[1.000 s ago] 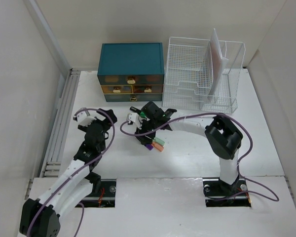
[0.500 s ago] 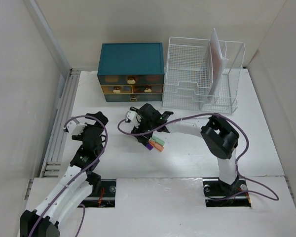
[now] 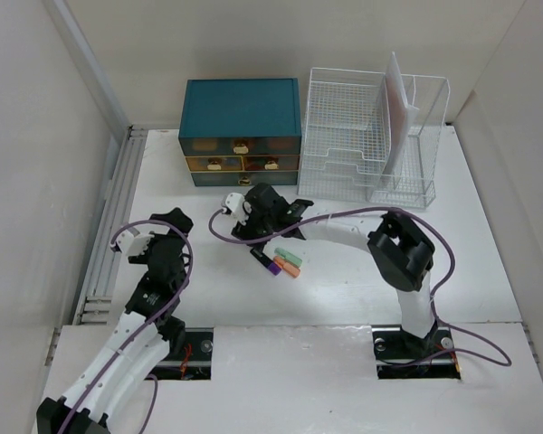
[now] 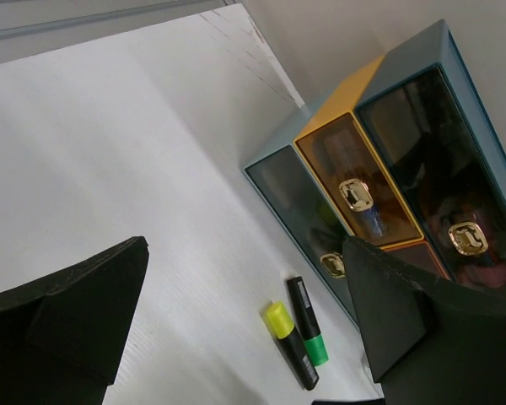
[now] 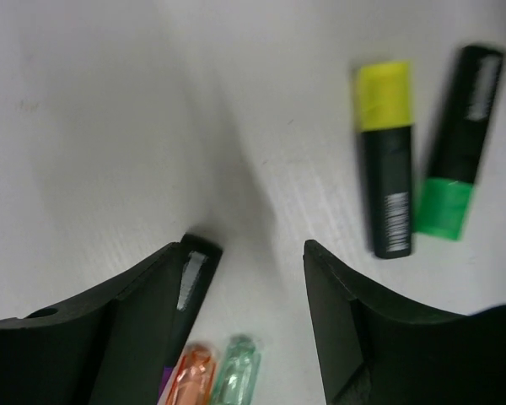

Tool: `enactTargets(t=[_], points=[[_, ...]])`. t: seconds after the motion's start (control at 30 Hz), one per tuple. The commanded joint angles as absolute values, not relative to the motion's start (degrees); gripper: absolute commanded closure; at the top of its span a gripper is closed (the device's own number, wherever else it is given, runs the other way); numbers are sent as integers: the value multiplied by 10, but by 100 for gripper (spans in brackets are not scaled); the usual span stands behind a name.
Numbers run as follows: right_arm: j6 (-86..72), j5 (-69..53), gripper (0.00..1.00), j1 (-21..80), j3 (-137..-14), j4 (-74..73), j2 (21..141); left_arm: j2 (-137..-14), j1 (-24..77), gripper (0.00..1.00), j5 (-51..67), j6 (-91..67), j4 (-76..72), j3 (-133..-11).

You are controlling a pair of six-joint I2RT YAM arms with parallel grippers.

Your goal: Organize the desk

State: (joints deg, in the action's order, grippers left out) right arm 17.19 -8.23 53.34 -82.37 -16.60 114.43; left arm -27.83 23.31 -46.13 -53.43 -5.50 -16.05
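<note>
Left fingers [image 4: 67,312] wide apart, right fingers [image 5: 110,337] apart — empty, above highlighters [image 5: 384,169] on desk [image 3: 489,244]

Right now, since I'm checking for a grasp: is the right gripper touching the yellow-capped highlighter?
Apart. Right wrist view: bare white desk shows between the right gripper and the yellow-capped highlighter.

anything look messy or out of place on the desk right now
Yes: loose pens lie on the desk in front of the teal drawer chest. A yellow-capped highlighter and a green-capped highlighter lie side by side, with a cluster of purple, orange and pale green markers nearby. Nothing looks spilled or broken.
</note>
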Motion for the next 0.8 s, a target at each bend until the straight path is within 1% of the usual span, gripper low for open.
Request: enactTargets(t=[0.0,0.1,0.17,0.23,0.27,0.3,0.33,0.37,0.4,0.43,0.47,0.5,0.6,0.77], points=[[190,-15,35,538,-860,-137,1121,-272,236,0,-462,-531,-63,-150],[212,44,35,538,-860,-116,1116,-272,236,0,-456,-519,-77,-150],[230,67,35,538,-887,-110,1143,-266,236,0,-449,-519,-77,-145],[236,84,36,520,-917,-110,1164,-266,236,0,-442,-513,-83,-145],[236,95,39,520,-925,-101,1183,-266,236,0,-442,-508,-83,-145],[243,111,42,512,-932,-95,1190,-260,236,0,-437,-508,-83,-145],[248,111,48,505,-932,-88,1195,-260,236,0,-437,-502,-83,-145],[255,119,56,505,-938,-73,1201,-253,236,0,-437,-502,-83,-145],[264,125,73,505,-943,-73,1209,-253,236,0,-430,-502,-83,-145],[264,125,81,499,-943,-66,1209,-253,236,0,-430,-497,-89,-139],[272,134,86,499,-950,-66,1218,-253,236,0,-430,-497,-89,-139],[277,134,93,499,-958,-66,1223,-253,236,0,-425,-490,-94,-139],[282,145,100,489,-970,-66,1240,-253,236,0,-425,-490,-94,-139],[299,150,100,483,-982,-66,1252,-253,236,0,-414,-485,-99,-139]])
